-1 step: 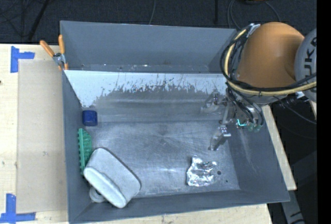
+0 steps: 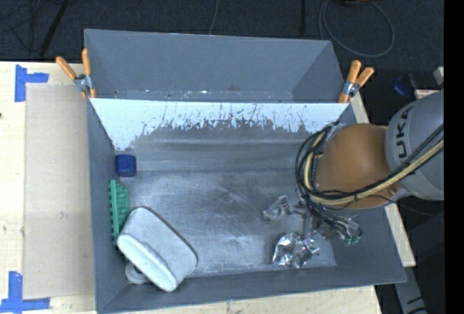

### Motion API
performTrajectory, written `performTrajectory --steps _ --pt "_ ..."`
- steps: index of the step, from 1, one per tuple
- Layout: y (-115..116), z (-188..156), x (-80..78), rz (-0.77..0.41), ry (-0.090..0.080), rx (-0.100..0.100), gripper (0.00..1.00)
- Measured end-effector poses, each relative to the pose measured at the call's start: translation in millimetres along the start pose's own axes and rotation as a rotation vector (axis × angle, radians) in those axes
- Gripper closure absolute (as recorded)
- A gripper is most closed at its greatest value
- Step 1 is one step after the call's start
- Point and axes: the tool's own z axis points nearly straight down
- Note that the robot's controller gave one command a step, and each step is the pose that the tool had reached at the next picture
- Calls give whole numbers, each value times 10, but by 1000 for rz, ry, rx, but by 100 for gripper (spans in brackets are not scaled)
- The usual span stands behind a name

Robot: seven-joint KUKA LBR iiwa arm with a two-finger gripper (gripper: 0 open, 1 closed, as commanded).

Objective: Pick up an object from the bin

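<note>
We're looking down into the grey metal bin (image 2: 217,88), and the arm (image 2: 417,153) comes in from the right, its rounded orange-brown cover (image 2: 348,160) wrapped in dark cables. The gripper (image 2: 312,227) sits low in the bin's near right corner. Whether it is spread or closed, we cannot tell; the wrist and cables hide too much of it.

Right under it, just towards the near wall, lies a crumpled silvery piece (image 2: 293,251), looking like balled-up foil. It seems to touch the gripper's tip, though we can't see it clamped. A second, smaller shiny shape just to the gripper's left is one of its own fingers.

Over on the far left side, well apart from all this, we spot a small blue cube-like block (image 2: 125,164) by the left wall. Below it a green comb-like toothed strip (image 2: 117,209) runs along that wall, and a pale grey rounded pad (image 2: 156,247) lies tilted in the near left corner, touching the green strip.
</note>
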Motion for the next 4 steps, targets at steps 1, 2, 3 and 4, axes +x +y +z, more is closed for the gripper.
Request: performTrajectory --steps 1,2,3,4 --pt "-110 -280 296 -115 6 -1 0" --pt "6 -362 192 -68 8 -3 0" --pt "-65 -15 171 -79 -8 4 0" --pt "-68 -28 150 -80 1 1 0"
